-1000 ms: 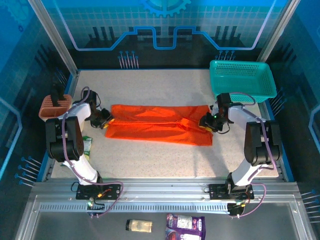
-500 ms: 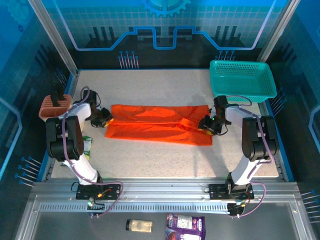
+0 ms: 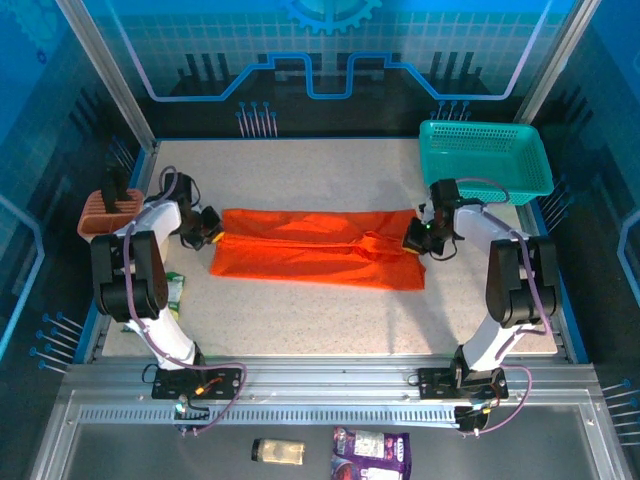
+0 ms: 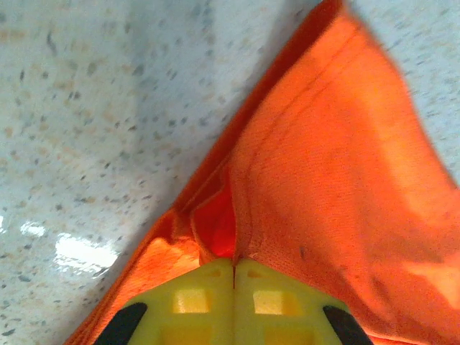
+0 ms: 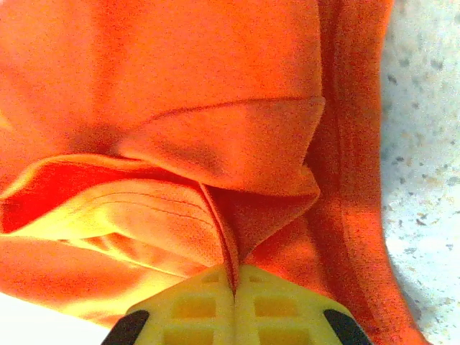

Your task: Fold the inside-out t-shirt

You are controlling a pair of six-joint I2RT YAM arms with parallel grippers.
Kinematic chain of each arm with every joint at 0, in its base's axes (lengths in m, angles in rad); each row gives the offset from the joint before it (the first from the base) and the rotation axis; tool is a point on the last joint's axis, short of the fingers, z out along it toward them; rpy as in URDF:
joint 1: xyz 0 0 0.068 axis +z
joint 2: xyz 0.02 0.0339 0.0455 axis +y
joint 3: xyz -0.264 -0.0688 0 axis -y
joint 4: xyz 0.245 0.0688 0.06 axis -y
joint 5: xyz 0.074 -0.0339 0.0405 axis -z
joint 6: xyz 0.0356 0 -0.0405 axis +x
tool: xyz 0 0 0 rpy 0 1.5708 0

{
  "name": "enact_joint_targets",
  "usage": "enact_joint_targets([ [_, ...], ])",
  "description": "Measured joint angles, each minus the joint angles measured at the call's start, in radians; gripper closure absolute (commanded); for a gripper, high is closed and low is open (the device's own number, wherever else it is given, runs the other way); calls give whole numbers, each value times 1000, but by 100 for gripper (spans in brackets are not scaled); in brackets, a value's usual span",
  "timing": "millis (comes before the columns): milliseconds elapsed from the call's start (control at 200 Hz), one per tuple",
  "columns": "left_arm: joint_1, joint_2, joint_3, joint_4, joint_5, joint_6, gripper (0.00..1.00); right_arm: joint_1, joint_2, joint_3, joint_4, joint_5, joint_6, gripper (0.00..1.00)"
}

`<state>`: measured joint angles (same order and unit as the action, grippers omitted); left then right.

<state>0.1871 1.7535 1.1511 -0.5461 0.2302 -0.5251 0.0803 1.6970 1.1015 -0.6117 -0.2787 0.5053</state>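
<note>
Orange t-shirt (image 3: 315,258) lies flat on the table (image 3: 300,175), pulled out into a long strip btw the two pincers. L pincer (image 3: 212,233) is at the t-shirt's left end. Its yellow tips are pressed tight together w/ a pinch of cloth caught in them. In the left wrist view the cloth edge runs up and away from the tips, w/ bare speckled table to their left. R pincer (image 3: 416,238) is at the other end, also squeezed closed on the cloth. In the right wrist view, folds and a seam bunch up right above its tips, w/ a bit of table off to their right. Teal basket (image 3: 486,160) sits behind the R pincer, apart from the t-shirt.
</note>
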Motion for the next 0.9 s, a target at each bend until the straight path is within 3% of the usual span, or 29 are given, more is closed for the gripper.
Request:
enact_joint_targets([
  [295, 0, 53, 208, -39, 10, 1, 100, -3, 13, 204, -44, -3, -8, 100],
  [695, 0, 319, 575, -54, 71, 7, 100, -45, 298, 591, -30, -60, -17, 100],
  [896, 0, 367, 624, -56, 117, 11, 100, -45, 325, 621, -33, -79, -27, 100],
])
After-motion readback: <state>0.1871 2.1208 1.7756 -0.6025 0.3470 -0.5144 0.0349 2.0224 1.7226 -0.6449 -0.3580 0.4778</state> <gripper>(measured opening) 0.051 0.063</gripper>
